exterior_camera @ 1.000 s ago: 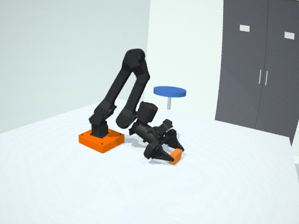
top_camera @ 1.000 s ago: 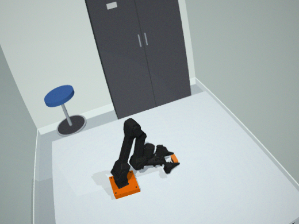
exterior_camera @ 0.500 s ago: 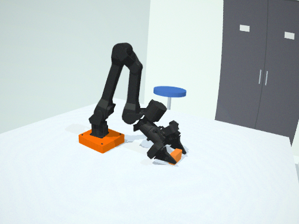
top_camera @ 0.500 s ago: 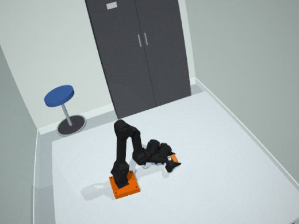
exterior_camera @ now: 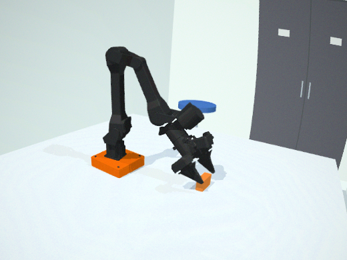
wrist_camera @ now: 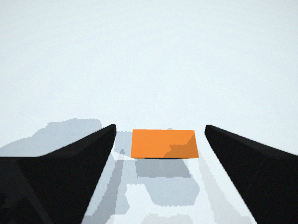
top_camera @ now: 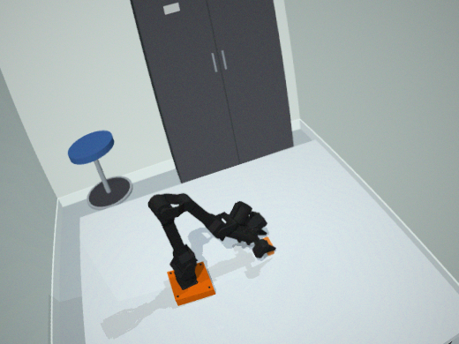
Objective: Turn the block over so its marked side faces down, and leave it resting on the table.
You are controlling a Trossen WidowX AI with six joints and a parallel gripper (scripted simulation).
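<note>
Wrist view shows the orange block (wrist_camera: 164, 143) lying on the white table (wrist_camera: 150, 60), no mark visible on its upper face. Black gripper (wrist_camera: 160, 150) hovers just above it, jaws wide apart and empty. The flip isn't done yet; the gripper has to go back down onto the block.

Bright, even light; soft shadows; coarse, pixelated edges.
</note>
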